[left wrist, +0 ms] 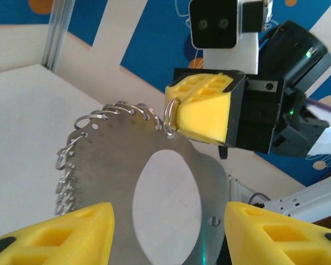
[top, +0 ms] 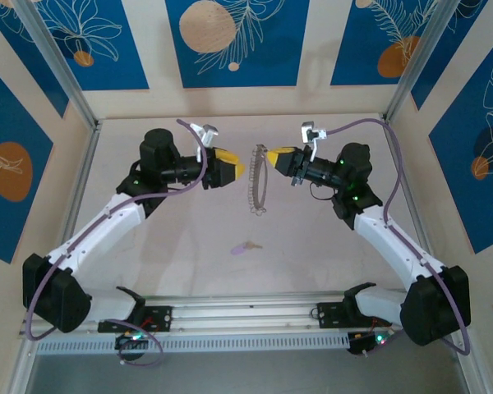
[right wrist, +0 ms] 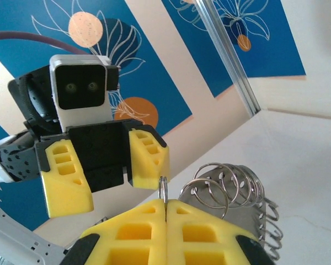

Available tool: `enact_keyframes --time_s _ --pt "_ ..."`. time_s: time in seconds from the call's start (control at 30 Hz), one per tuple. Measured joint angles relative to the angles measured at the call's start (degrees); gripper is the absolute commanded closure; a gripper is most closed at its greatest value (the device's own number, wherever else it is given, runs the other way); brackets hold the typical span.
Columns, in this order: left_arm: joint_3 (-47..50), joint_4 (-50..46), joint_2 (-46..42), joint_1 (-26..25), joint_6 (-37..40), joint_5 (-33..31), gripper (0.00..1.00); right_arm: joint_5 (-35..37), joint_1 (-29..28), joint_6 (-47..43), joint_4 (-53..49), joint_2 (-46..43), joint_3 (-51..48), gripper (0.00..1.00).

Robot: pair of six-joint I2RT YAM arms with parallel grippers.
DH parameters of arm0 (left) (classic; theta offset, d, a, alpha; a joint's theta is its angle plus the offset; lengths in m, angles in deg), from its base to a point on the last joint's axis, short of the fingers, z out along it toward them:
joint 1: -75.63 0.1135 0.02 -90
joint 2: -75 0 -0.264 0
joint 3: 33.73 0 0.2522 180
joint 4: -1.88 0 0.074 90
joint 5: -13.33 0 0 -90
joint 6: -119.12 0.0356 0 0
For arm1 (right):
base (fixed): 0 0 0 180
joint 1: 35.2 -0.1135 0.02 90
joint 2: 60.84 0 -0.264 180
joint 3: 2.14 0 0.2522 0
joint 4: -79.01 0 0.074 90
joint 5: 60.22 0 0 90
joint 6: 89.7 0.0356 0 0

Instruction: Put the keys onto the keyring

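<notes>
The right claw [top: 273,156] has its two yellow fingers pressed together, clamped on one of the small loops [left wrist: 171,117] at the top edge of the keyring [top: 257,187]. In the right wrist view that loop stands up out of the seam between the closed fingertips, and more loops curl just beside them to the right.

The keyring hangs from this grip in the air above the table [top: 312,254], edge-on to the overhead camera, so it reads there as a thin upright line fringed with loops. It sits between the two claws, its top at the right claw's tips and the rest dropping below them. From the left wrist it shows face-on: a flat grey metal hoop with an oval hole in the middle and loops strung along its upper and left edge.

The left claw [top: 240,168] faces the right one from across the hoop, close to it, with its fingers apart. In the left wrist view the two yellow fingers [left wrist: 71,234] stand at the bottom corners, one to each side of the lower part of the hoop. The left one sits at the hoop's edge; whether it touches the metal I cannot tell. Nothing is gripped between them.

The key [top: 246,246], lilac head and short silver blade, lies flat on the table nearer the arm bases, roughly below the hanging keyring in the overhead view and well apart from both claws.
</notes>
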Motion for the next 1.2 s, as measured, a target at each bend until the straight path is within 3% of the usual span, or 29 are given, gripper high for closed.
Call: enact_keyframes --time_s 0.47,1.2 --pt "0.0 19.0 7.7 0.0 -12.2 3.2 0.55 0.3 -0.4 5.2 12.5 1.9 -3.3 1.00" --pt "-0.1 23.0 9.0 -0.6 -14.4 3.4 0.57 2.4 -3.5 7.1 14.5 4.3 -3.3 1.00"
